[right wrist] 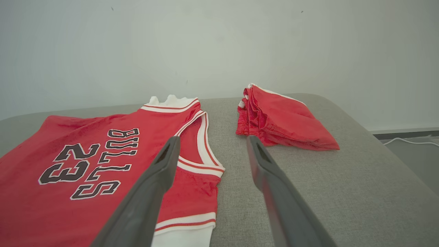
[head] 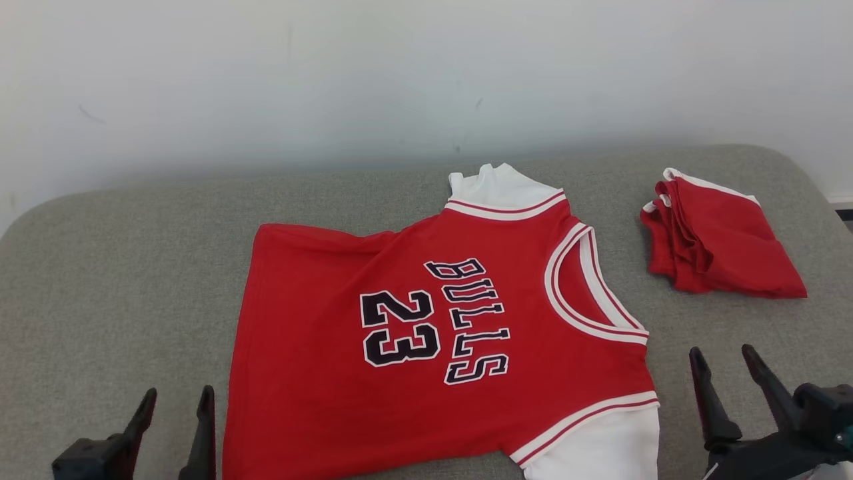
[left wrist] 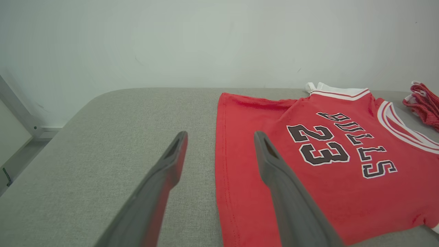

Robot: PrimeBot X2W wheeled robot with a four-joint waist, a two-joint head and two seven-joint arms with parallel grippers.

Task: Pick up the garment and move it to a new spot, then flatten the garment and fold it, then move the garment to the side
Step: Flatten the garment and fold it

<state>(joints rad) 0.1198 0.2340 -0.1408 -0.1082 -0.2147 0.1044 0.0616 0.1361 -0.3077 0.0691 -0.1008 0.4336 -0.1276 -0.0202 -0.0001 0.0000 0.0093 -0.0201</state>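
At the lower left of the head view, the left hand (head: 178, 393) has its two dark fingers spread wide and holds nothing. It sits just beside the hem of the red basketball jersey with white trim and dark "BULLS 23" lettering (head: 313, 287). At the lower right, the right hand (head: 722, 350) is equally wide and empty, near the jersey's neckline end and touching no cloth.

The jersey lies face up across the middle of the grey fabric-covered counter (head: 100, 280). It is mostly flat, with slight rumpling at its upper left corner. Well apart, at the upper right, rests a folded red garment with white edging (head: 726, 247).

Placing and flattening look essentially done. Folding and shifting the jersey aside appear still to come.
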